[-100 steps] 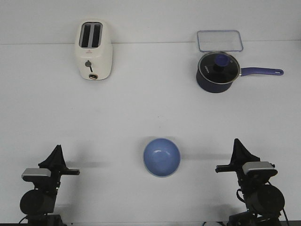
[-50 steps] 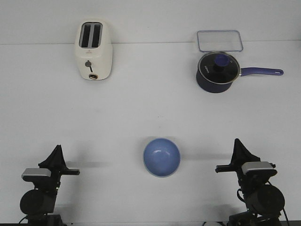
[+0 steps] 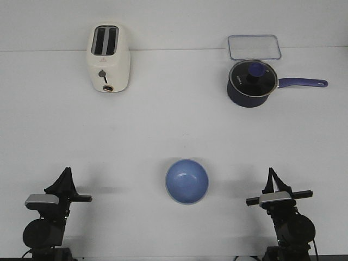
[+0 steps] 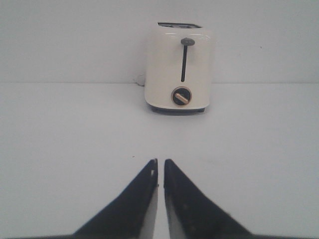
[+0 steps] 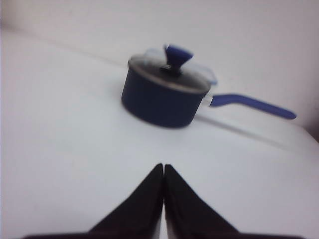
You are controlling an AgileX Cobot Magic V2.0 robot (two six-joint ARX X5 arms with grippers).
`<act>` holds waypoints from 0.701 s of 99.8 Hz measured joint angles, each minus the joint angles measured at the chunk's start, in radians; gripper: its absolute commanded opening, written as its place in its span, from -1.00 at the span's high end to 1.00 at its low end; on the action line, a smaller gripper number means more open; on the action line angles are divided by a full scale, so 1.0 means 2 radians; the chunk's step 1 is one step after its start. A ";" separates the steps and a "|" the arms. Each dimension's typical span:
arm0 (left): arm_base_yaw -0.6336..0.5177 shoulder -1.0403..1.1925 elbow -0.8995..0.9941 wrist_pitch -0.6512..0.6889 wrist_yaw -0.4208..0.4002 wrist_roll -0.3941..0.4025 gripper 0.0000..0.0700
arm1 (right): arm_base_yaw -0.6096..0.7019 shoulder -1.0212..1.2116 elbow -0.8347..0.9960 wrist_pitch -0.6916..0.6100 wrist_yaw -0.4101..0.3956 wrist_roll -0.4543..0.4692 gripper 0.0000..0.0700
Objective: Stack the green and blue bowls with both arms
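at the near edge of the tabletop (image 3: 163,125) both arms sit low and folded, one in each corner. the left pincer (image 4: 160,167) has its black tips drawn almost together with only a sliver between them, holding nothing. the right pincer (image 5: 163,169) is pressed fully closed, tips touching, also empty, and its wrist picture is smeared, so that arm looks to be turning.

between the two, a little further out, sits the blue bowl (image 3: 187,181), upright and open side up. it lies well apart from either pincer, somewhat nearer the right one, off to that pincer's left, and neither wrist camera has it in sight. no green bowl shows anywhere in these views, so i can't say where it is.

what worries me: with both pincers closed, a reach to the blue bowl would shove it across the smooth tabletop instead of catching the rim, unless the tips part first. the bowl looks glossy, so a shallow pinch on the rim could slip and tip it.

at the far side the right pincer points towards the dark blue lidded saucepan (image 3: 250,82), with a clear lidded container (image 3: 254,47) behind it, and the left towards the cream toaster (image 3: 108,58). a swing aimed by those views would miss the bowl.
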 measured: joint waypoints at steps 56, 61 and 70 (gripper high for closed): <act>0.000 0.000 0.000 0.000 0.000 0.000 0.96 | 0.000 0.000 -0.023 0.025 0.002 -0.006 1.00; 0.000 0.000 0.000 0.000 0.000 0.000 0.96 | 0.000 0.000 -0.023 0.025 0.002 -0.006 1.00; 0.000 0.000 0.000 0.000 0.000 0.000 0.96 | 0.000 0.000 -0.023 0.025 0.002 -0.006 1.00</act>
